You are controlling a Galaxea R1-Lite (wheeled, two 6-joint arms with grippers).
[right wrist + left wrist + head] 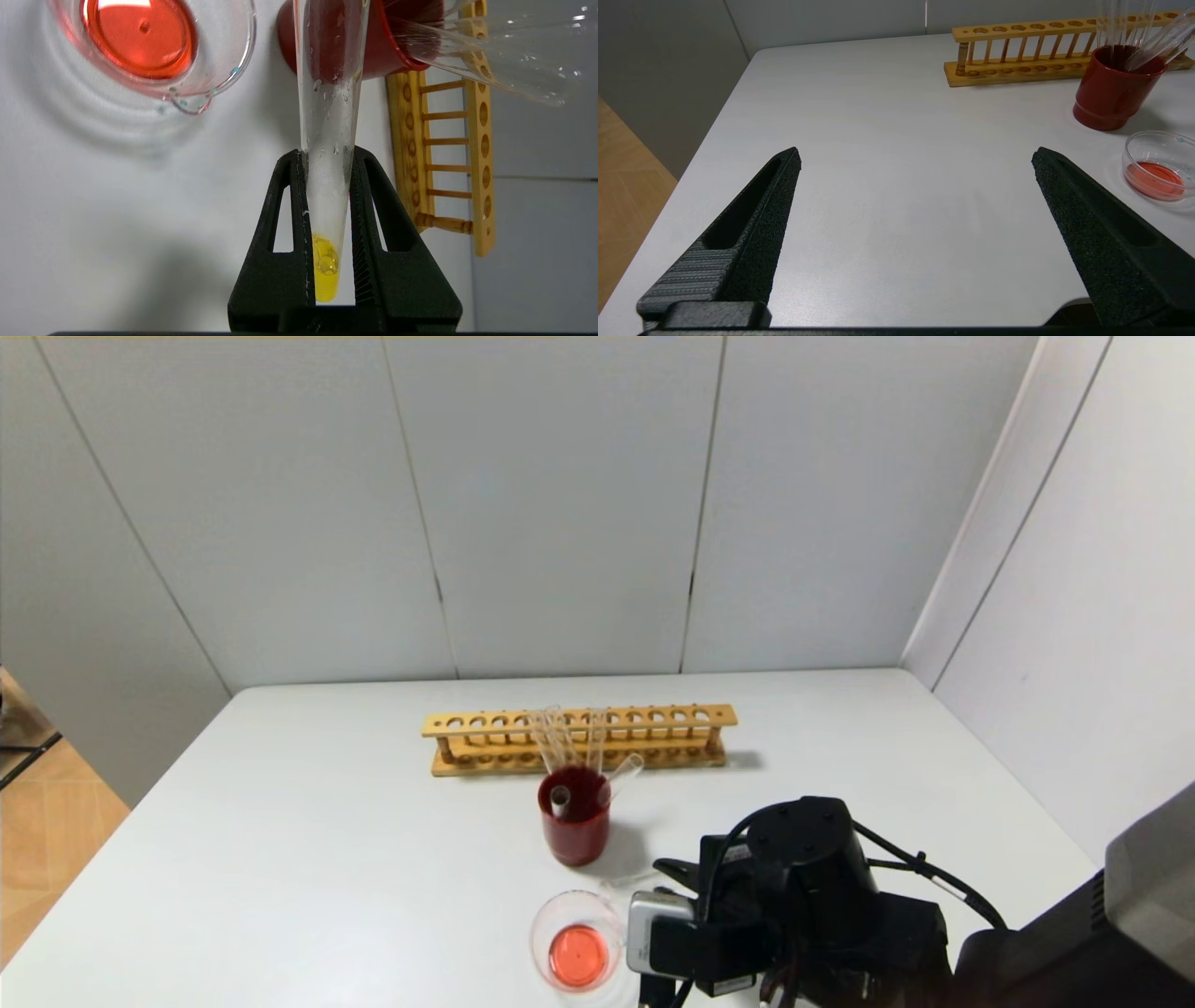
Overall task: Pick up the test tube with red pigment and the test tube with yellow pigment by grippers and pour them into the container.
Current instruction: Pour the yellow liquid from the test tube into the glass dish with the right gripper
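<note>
In the head view, the right pincer is seen just beside the container; the tube itself is barely made out there. In the left wrist view, the left pincer is held wide, empty, farther from it. In the right wrist view, the test tube with yellow pigment is clamped, its long axis running past the spout, mouth probably beyond the rim.

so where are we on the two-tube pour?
Red looks done: the container already holds red-orange liquid. In hand: the right claw is shut on the test tube with yellow pigment, yellow at its closed end, nothing poured yet. Left: tip it into the container beside it. The left claw hangs open over bare table, idle.
</note>
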